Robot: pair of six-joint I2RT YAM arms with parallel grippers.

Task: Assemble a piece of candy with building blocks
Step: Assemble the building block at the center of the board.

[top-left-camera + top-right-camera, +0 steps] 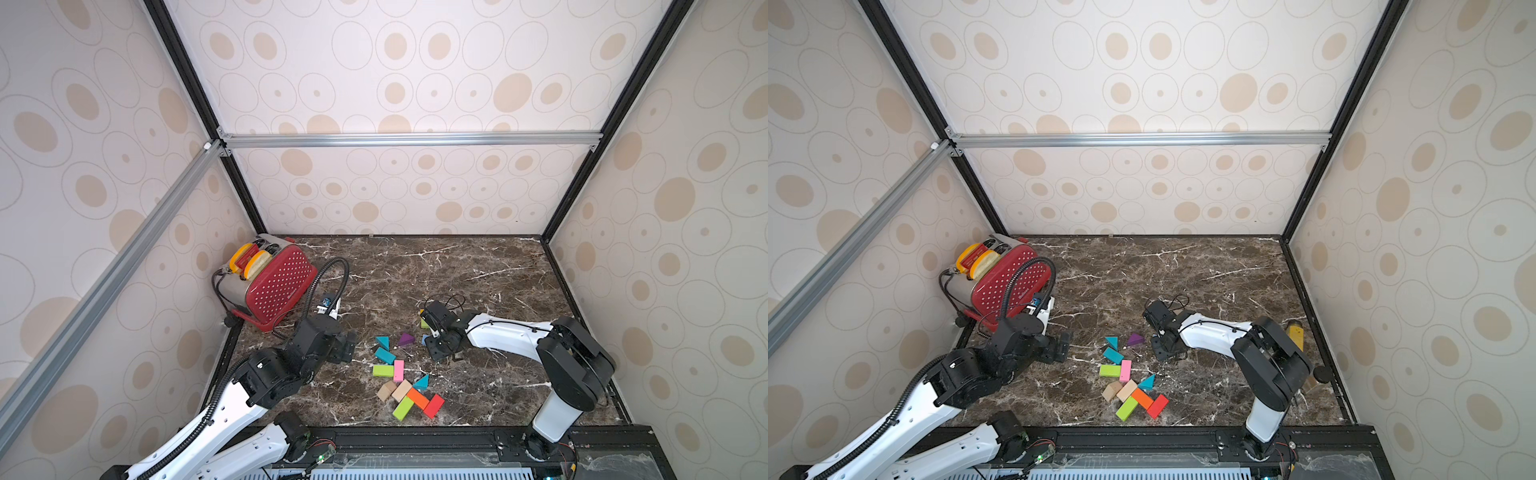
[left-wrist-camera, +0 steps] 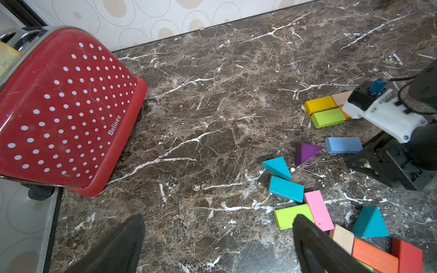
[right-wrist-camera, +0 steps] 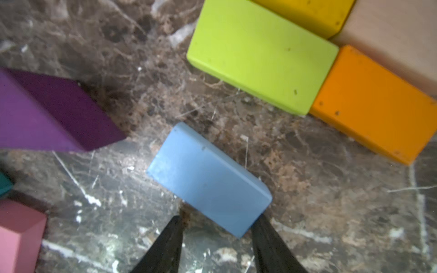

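Now the right tool (image 3: 216,227) straddles the blue brick (image 3: 208,179).

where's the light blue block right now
The light blue block lies on the marble between the right gripper's fingertips, with the purple wedge beside it.

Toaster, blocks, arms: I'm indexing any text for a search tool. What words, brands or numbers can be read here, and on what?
"Belinee": white brand name on the red toaster, left wrist view.
Toaster's name in a top view: too small to read.
Blocks: no writing.
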